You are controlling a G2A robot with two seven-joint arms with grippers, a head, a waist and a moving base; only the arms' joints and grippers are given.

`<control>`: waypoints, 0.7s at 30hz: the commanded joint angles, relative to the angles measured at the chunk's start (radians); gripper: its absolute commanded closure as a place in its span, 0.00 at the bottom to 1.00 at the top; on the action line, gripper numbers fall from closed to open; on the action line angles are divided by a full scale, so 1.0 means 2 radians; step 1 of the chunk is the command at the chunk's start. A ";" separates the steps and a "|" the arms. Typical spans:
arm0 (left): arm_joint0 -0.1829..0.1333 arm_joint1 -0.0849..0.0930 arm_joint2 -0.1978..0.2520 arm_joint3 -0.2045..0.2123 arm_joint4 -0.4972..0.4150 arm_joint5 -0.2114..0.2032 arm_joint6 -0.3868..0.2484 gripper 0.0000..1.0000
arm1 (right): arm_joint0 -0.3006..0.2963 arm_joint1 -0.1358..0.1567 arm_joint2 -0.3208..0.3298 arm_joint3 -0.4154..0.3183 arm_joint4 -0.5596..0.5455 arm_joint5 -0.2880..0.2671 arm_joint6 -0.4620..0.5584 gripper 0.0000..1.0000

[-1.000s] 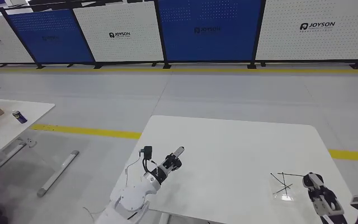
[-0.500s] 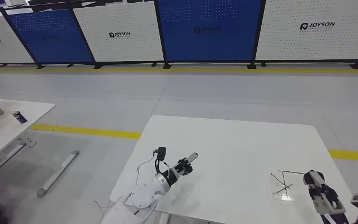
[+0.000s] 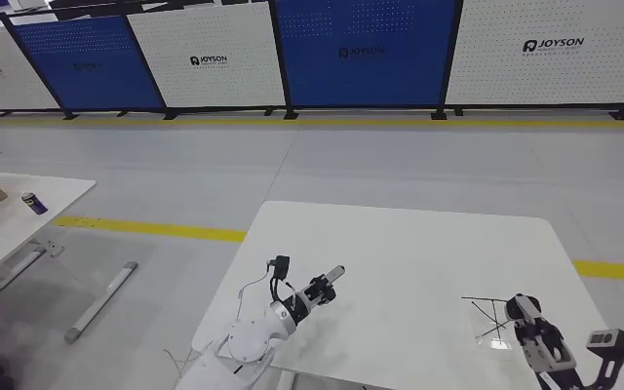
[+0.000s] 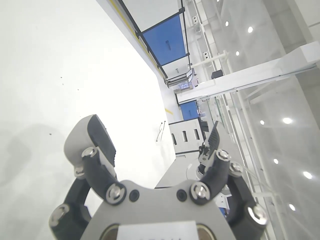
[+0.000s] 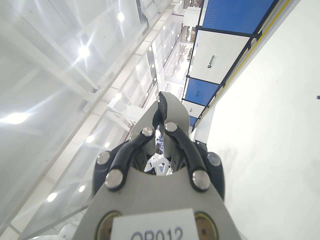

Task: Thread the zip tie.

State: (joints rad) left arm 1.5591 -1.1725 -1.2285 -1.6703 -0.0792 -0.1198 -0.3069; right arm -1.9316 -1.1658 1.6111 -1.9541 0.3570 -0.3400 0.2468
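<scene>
At the lower right of the top view, on the white desk: the zip ties, a few thin black strips lying crossed. One strip runs roughly left to right across the frame and the others cut it on diagonals, so the heap has no single long axis.

The right arm enters from the lower right corner. Its jaws are just beside the ties, on their right, closed on the end of the strip that runs left to right.

The left arm sits at lower centre-left, well apart from the ties, with its jaws spread wide and pointing across the desk toward them.

Judgement: the right arm is much the nearer. Its jaws already hold one strip and must stay shut on it.
</scene>
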 commanded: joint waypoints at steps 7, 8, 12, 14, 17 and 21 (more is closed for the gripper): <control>-0.018 -0.001 0.035 -0.012 -0.052 0.020 -0.087 0.00 | 0.000 0.000 0.000 0.000 0.000 0.000 0.000 1.00; -0.025 -0.004 0.050 -0.008 -0.055 0.026 -0.084 0.00 | 0.000 0.000 0.000 0.000 0.000 0.000 0.000 1.00; -0.047 -0.011 0.074 0.009 -0.064 0.034 -0.058 0.00 | 0.000 0.000 0.000 0.000 0.000 0.000 0.000 1.00; -0.047 -0.011 0.074 0.009 -0.064 0.034 -0.058 0.00 | 0.000 0.000 0.000 0.000 0.000 0.000 0.000 1.00; -0.047 -0.011 0.074 0.009 -0.064 0.034 -0.058 0.00 | 0.004 0.000 -0.002 0.004 -0.006 0.005 -0.003 1.00; -0.046 -0.012 0.074 0.008 -0.082 0.032 -0.053 0.00 | 0.022 -0.005 -0.038 0.028 -0.048 0.000 -0.025 1.00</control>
State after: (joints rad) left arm 1.4659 -1.1955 -1.0809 -1.6531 -0.2204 -0.0528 -0.4156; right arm -1.8997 -1.1728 1.5608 -1.9096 0.2837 -0.3388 0.2135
